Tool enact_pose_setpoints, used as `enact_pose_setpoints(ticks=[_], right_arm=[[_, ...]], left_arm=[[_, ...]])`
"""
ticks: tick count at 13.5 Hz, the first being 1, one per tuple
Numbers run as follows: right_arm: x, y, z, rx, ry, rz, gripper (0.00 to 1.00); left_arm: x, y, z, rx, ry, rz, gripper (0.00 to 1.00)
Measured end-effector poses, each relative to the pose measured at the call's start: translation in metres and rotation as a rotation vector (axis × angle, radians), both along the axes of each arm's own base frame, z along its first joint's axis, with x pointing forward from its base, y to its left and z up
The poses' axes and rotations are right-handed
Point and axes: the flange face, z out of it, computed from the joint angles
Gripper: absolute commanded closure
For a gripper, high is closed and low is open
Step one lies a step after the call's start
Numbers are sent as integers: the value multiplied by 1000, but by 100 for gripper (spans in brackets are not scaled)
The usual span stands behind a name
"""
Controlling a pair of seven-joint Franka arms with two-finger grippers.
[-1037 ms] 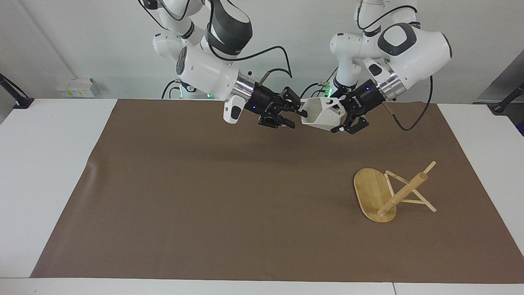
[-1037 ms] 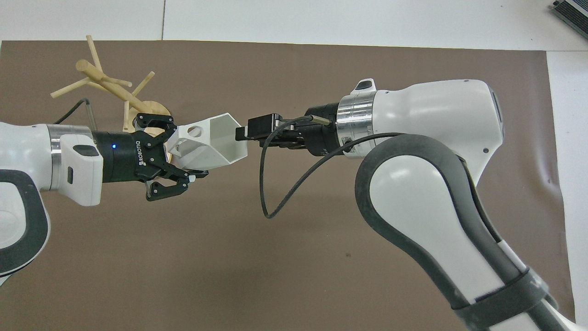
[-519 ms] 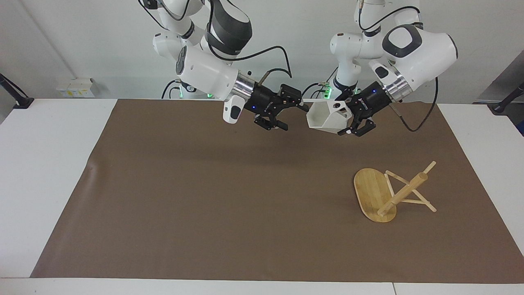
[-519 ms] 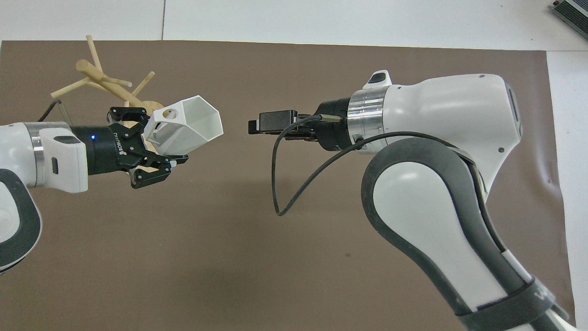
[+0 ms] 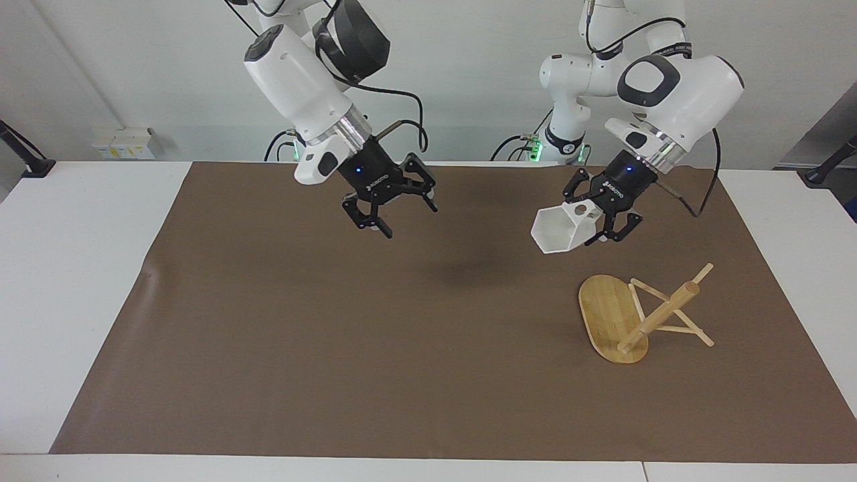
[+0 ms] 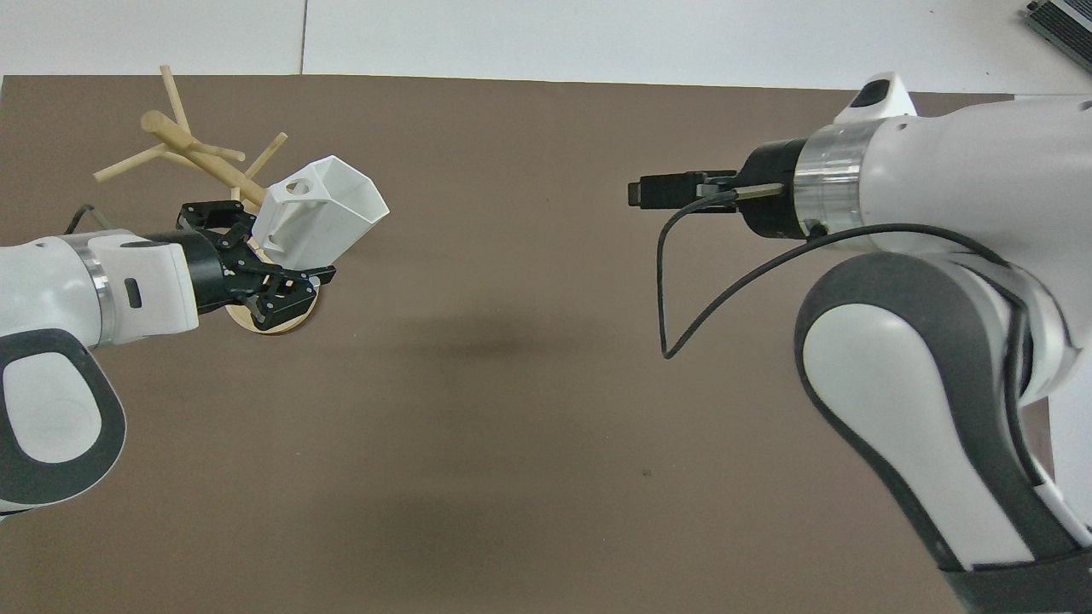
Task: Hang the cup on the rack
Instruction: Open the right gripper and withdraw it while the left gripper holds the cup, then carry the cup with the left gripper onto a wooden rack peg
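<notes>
In the overhead view the left end effector (image 6: 286, 277) and the cup (image 6: 328, 217) cover most of the rack's base, and the right arm's body is cut off at the picture's edge. The left end effector (image 5: 606, 224) is clamped on the white faceted cup (image 5: 559, 231), holding it tilted in the air, mouth pointing away from the wrist, above the brown mat (image 5: 375, 335) on the desk (image 5: 73, 268) and just over the tipped bamboo rack (image 5: 636, 318). The right end effector (image 5: 395, 211) hangs empty over the mat, fingers spread wide, well apart from the cup.
</notes>
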Motion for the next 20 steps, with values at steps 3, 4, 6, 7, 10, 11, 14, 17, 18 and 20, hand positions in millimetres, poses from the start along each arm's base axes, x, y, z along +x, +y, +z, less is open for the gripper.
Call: enact_pose_setpoints(ticks=[3, 4, 6, 7, 10, 11, 14, 17, 18, 20], right_arm=[[14, -85, -13, -74, 14, -92, 0], [14, -101, -18, -127, 25, -94, 0], [10, -121, -26, -200, 75, -85, 0], [7, -131, -29, -227, 104, -82, 0], [-3, -162, -31, -358, 165, -76, 0], [-6, -169, -29, -418, 172, -70, 0], [-17, -174, -17, -515, 185, -55, 0], [-28, -173, 2, -544, 175, -58, 0], [-31, -173, 8, -548, 179, -58, 0], [-35, -175, 20, -565, 187, -60, 0]], left_arm=[[-1, -4, -12, 13, -5, 49, 100], [-1, -2, -22, 20, -1, 61, 100], [5, 0, -37, 31, 1, 81, 100], [7, 1, -43, 34, 0, 88, 100], [11, 2, -51, 31, 13, 120, 100], [12, 3, -52, 28, 14, 134, 100], [16, 9, -54, 27, 3, 170, 100], [22, 12, -58, 18, 36, 232, 100], [23, 11, -58, 16, 53, 260, 100], [26, 10, -57, 11, 76, 310, 100]])
